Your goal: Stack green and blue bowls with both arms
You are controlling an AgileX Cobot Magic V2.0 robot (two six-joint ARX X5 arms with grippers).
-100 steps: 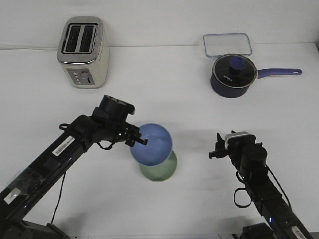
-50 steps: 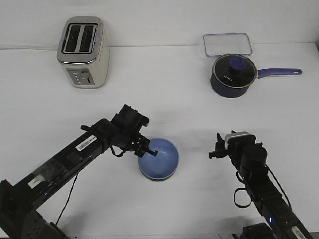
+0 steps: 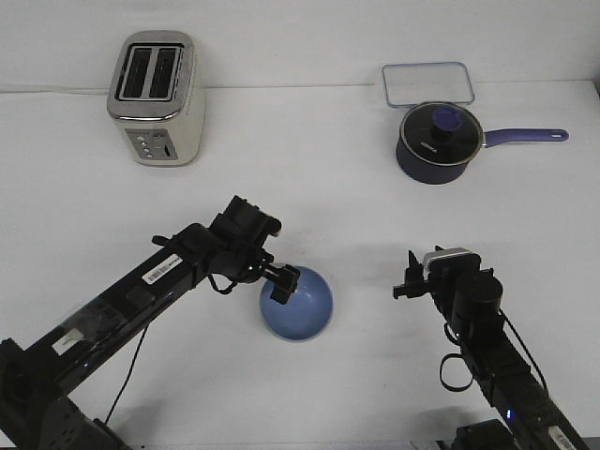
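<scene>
A smooth matt blue bowl [image 3: 298,302] sits on the matt white desk [image 3: 309,187], with a brushed-metal toaster [image 3: 156,97] upper left and a glossy dark saucepan [image 3: 437,142] beside a clear plastic container [image 3: 427,83] upper right.

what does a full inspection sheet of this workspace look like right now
surface: white table, no spills or marks seen
job's things: blue bowl sits upright in front of the robot; the green bowl barely shows, apparently nested under the blue one
clutter: toaster far left; dark saucepan with lid and purple handle far right; clear container just behind the saucepan
grippers: left gripper at the blue bowl's near-left rim, jaws open; right gripper apart from the bowls, holding nothing, jaw state cannot be told
cables: black cable loops along both arms, one hanging under the left arm; none over the bowls
surroundings: plain white wall behind the table, nothing else seen
</scene>
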